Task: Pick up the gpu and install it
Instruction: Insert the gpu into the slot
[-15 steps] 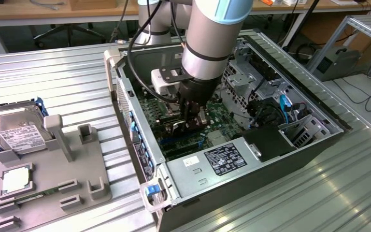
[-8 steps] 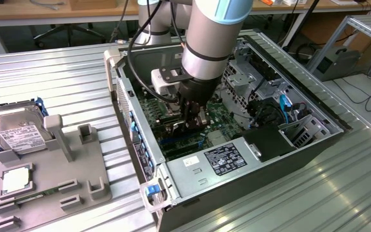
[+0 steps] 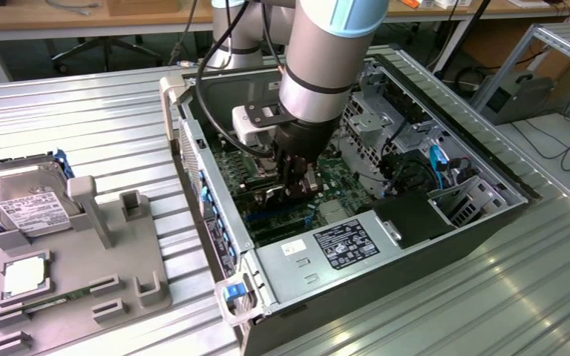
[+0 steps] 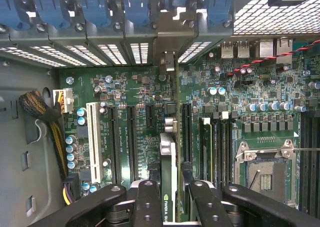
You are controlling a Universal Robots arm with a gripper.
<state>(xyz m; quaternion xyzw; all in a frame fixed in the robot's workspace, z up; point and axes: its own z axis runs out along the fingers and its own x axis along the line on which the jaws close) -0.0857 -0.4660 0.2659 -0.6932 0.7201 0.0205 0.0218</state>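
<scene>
The gpu is up off the desk and inside the open computer case, pinched edge-on between the fingers of the hand. It stands over the motherboard, in line with a long slot. Whether it is fully seated cannot be told. The arm reaches steeply down into the case, its wrist near vertical.

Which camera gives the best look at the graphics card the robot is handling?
The wrist view: the gpu stands edge-on in the gripper, over the motherboard slots, logo visible. In the exterior view the gpu is a dark sliver under the gripper, mostly hidden, inside the computer case.
</scene>
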